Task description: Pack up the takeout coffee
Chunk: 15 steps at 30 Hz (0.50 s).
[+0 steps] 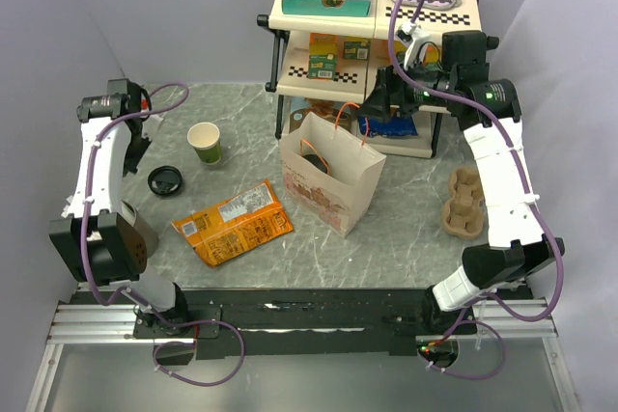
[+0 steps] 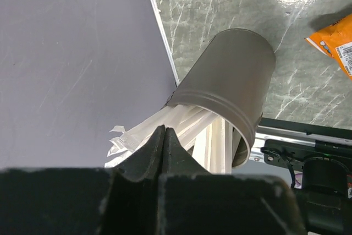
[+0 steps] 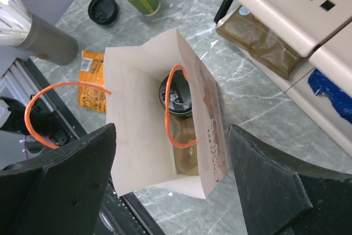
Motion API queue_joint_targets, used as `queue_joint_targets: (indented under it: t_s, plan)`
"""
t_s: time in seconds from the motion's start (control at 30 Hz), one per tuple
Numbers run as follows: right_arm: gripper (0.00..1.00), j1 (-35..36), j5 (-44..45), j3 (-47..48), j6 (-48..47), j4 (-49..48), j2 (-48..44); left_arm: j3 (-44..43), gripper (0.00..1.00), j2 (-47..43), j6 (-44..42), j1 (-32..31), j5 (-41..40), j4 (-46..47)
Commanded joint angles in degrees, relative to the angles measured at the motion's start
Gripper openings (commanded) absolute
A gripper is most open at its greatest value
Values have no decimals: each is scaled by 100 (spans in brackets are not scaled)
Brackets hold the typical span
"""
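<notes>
**Takeout coffee** point(image 3: 175, 95): small cup with a black lid, standing upright inside the paper bag, seen from above through the bag's open mouth; one orange handle loops across it.

**Paper bag** point(image 1: 333, 185): cream with a pink print and orange cord handles, upright and open near the middle of the surface point(image 1: 406, 238), just in front of the shelf rack.

**Right fingers** point(image 3: 71, 180): spread wide, poised above the bag's mouth, holding nothing.

**Left fingers** point(image 2: 146, 158): pressed together at the left edge of the surface, tips right at the wrapped straws; whether a straw is caught between them cannot be told.

**Metal canister** point(image 2: 231, 81): grey cylinder at the near left corner, with paper-wrapped straws point(image 2: 181, 122) sticking out of it.

**Lidless green cup** point(image 1: 205, 143): upright with a cream inside, left of the bag.

**Loose black lid** point(image 1: 164, 180): flat on the surface, near that cup.

**Orange snack packet** point(image 1: 232, 222): lying flat, near-left of the bag.

**Shelf rack** point(image 1: 372, 7): three tiers at the far edge, stocked with boxes and packets.

**Cardboard cup carrier** point(image 1: 463, 202): at the right edge.
</notes>
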State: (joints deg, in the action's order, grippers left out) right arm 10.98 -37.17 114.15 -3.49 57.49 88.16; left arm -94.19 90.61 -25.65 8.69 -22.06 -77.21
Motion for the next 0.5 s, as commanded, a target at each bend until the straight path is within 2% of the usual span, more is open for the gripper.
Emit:
queue_joint_targets:
  t_s: [0.0, 0.3, 0.47]
  plan:
    - [88, -35, 139, 301, -82, -98, 61, -406, 1, -236, 43, 19, -18, -137]
    - [88, -44, 131, 257, -592, 69, 157, -1865, 1, -737, 280, 19, 176, -128]
    - [88, -35, 131, 817, -776, 446, 552, -2875, 1, -703, 288, 10, 281, -119]
